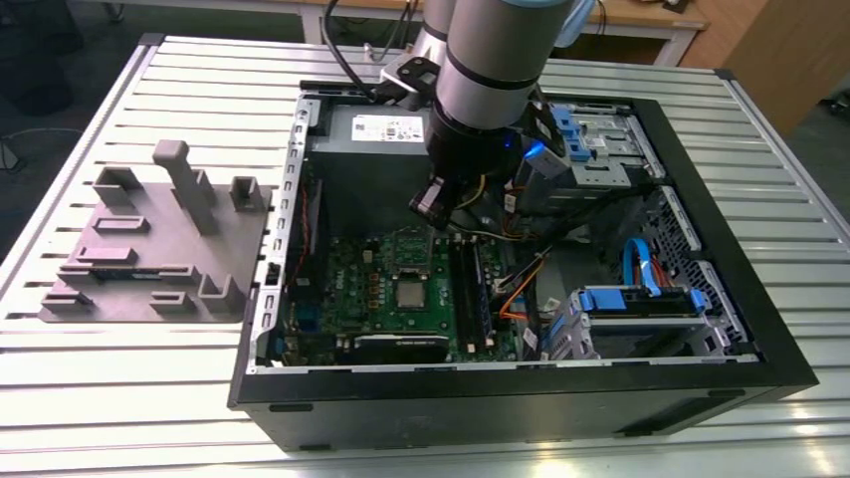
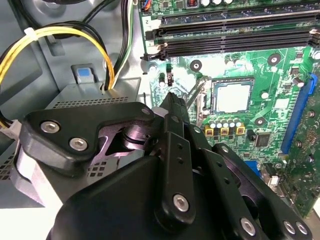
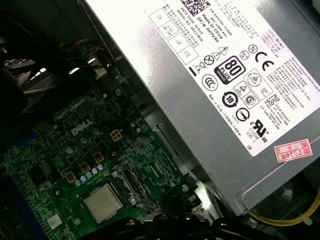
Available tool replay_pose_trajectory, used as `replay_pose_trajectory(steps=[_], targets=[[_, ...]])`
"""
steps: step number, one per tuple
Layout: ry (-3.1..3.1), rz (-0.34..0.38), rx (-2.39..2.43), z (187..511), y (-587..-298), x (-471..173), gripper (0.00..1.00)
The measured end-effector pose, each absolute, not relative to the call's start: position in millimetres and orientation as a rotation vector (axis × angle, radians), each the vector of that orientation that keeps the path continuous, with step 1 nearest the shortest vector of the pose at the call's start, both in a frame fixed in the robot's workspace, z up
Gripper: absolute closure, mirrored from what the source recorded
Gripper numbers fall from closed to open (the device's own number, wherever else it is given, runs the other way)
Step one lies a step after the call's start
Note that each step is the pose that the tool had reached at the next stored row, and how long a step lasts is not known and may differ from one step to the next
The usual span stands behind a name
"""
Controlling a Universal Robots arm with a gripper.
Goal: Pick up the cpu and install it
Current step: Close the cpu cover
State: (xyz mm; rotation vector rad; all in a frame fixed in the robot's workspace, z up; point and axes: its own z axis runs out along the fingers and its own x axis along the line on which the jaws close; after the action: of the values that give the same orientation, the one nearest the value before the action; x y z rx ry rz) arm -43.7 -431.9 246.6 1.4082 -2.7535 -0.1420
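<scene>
Cpu on motherboard, apart from pincer

A black open-sided metal computer case lies on a silver slatted metal table. Inside it, a green motherboard sits toward the exterior view's left, and a large grey metal power supply box with a white label lies at the far end. A blue flat cable loops at the right. A grey plastic fixture tray with upright blocks rests just left of the case
</scene>
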Motion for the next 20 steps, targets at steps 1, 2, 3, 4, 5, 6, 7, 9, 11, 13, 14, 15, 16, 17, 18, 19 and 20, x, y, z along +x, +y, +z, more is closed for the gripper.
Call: replay_pose_trajectory(steps=[1, 2, 3, 4, 5, 6, 7, 9, 11, 13, 14, 15, 16, 17, 18, 19, 20], targets=[[-2.753, -0.143, 1.409, 246.8, -432.0, -43.8, 0.9], [-2.753, -0.144, 1.41, 247.0, -432.0, -43.7, 0.9], [-2.753, -0.146, 1.41, 247.2, -432.2, -43.7, 0.9], [-2.754, -0.149, 1.411, 247.4, -432.4, -43.7, 0.9], [-2.755, -0.152, 1.411, 247.6, -432.6, -43.7, 0.9], [-2.756, -0.155, 1.412, 247.5, -432.8, -43.7, 0.9], [-2.756, -0.157, 1.412, 247.5, -433.1, -43.7, 0.9], [-2.756, -0.157, 1.412, 247.5, -434.5, -43.6, 0.9], [-2.756, -0.157, 1.412, 247.5, -436.6, -43.7, 0.9], [-2.756, -0.159, 1.413, 247.6, -437.4, -43.7, 0.9], [-2.757, -0.16, 1.413, 247.8, -437.5, -43.7, 0.9], [-2.757, -0.162, 1.413, 247.8, -437.6, -43.7, 0.9], [-2.757, -0.163, 1.414, 247.9, -437.8, -43.7, 0.9], [-2.758, -0.164, 1.414, 248.0, -437.9, -43.7, 0.9], [-2.758, -0.166, 1.414, 248.0, -438.0, -43.7, 0.9], [-2.758, -0.168, 1.414, 248.1, -438.1, -43.7, 0.9], [-2.759, -0.169, 1.415, 248.2, -438.2, -43.7, 0.9]])
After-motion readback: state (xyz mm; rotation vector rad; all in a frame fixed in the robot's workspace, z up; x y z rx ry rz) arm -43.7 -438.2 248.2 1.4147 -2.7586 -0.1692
